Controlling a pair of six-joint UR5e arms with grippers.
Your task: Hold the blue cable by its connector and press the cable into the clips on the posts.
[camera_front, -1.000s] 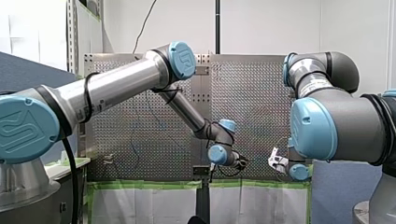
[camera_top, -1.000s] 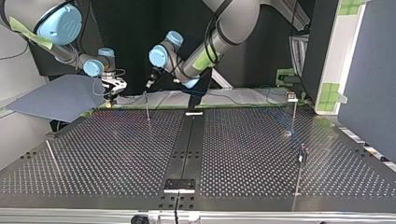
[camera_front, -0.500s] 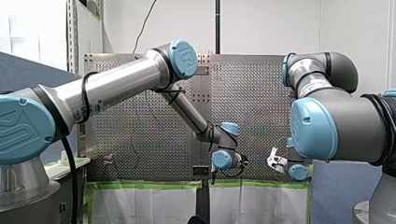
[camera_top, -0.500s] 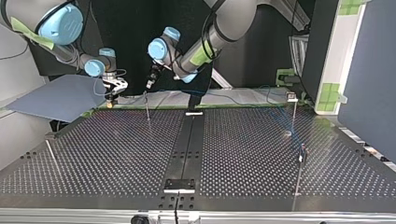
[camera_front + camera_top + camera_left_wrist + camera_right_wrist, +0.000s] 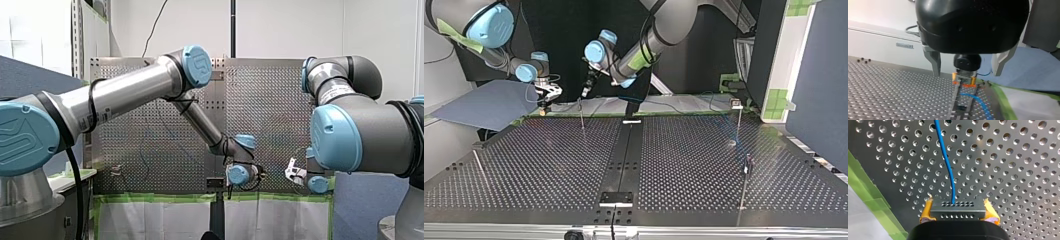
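Right pincer [image 5: 958, 213] (yellow pads [image 5: 926, 212]) — tight on connector [image 5: 958, 207]

Blue cable [image 5: 947, 165] (silver-grey perforated table [image 5: 1010, 170])

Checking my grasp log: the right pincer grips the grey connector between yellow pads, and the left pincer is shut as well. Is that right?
Not the last part. The left wrist view shows the left pincer open, its metal fingers standing wide apart. The right pincer does grip the grey connector between yellow pads.

Green tape [image 5: 155, 198] edges the perforated table [image 5: 549, 165] beside a blue-grey sheet [image 5: 484, 105].
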